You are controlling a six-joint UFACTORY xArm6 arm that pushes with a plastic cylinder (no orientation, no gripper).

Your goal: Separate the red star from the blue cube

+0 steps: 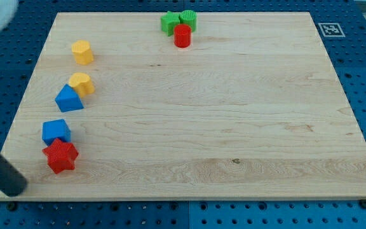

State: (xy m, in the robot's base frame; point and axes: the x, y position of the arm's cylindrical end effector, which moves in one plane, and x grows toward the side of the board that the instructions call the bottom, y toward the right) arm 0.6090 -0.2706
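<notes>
The red star (pixel 60 156) lies near the board's bottom left corner. The blue cube (pixel 56 131) sits just above it, touching it. My tip (pixel 16 186) is the lower end of the dark rod at the view's bottom left edge. It stands to the left of and a little below the red star, with a gap between them.
A blue triangular block (pixel 68 98) touches a yellow block (pixel 81 83) higher on the left. A yellow hexagonal block (pixel 82 51) sits above them. A green star (pixel 169 23), a green cylinder (pixel 188 19) and a red cylinder (pixel 182 35) cluster at the top. The wooden board (pixel 234 114) lies on blue pegboard.
</notes>
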